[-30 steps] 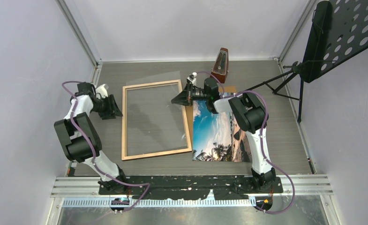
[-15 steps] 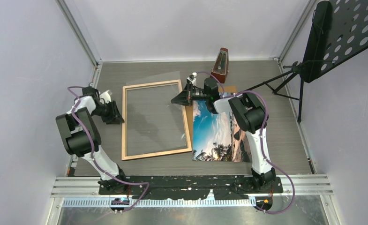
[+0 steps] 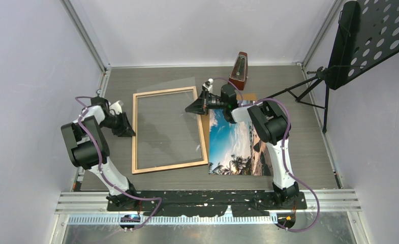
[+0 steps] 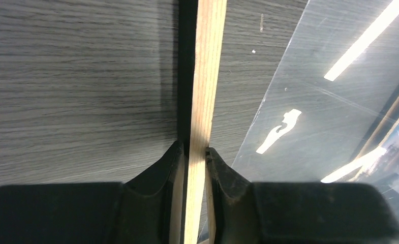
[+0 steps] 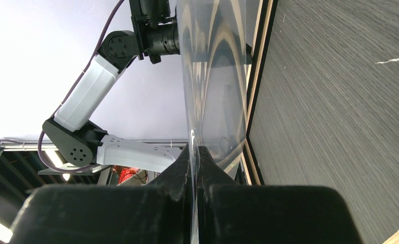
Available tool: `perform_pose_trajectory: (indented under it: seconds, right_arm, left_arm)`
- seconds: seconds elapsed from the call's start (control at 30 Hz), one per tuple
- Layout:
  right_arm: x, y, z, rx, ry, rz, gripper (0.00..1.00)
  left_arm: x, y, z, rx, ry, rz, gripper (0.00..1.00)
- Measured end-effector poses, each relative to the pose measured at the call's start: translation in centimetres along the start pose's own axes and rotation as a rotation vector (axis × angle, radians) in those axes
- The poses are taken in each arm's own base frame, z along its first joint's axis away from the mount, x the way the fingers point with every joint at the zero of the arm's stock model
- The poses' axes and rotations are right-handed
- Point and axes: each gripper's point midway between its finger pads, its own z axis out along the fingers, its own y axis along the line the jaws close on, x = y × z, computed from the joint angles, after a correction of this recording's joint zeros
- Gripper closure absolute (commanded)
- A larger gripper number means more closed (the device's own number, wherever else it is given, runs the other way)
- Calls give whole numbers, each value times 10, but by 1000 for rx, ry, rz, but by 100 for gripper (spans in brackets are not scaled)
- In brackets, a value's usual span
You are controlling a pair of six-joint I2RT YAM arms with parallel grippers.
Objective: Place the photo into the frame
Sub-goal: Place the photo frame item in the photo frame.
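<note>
Clamping frame, left pincer; right pincer on pane.

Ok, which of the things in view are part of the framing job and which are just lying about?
For the job: the frame, the clear pane tilted up over it, the photo lying right of the frame.
Just lying about: the metronome at the back, the music stand on the right.

We see the photo only partly: the right arm covers its right edge. The picture's corner cuts off the music stand. In the wrist views, the frame and clear pane run past the edges.
</note>
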Motion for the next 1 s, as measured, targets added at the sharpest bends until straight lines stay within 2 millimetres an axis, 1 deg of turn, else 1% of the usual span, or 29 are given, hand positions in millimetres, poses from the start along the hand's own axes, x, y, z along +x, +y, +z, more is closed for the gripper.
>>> perform_pose_trajectory:
  seconds: [0.53, 0.7, 1.0]
  right_arm:
    - [2, 0, 2, 0, 2, 4, 94]
    - [2, 0, 2, 0, 3, 4, 94]
    - [2, -1, 2, 1, 2, 8, 94]
  left_arm:
    - [0, -3, 0, 16, -1, 0, 84]
    - [0, -3, 0, 19, -1, 2, 77]
    - [0, -3, 0, 19, -1, 7, 81]
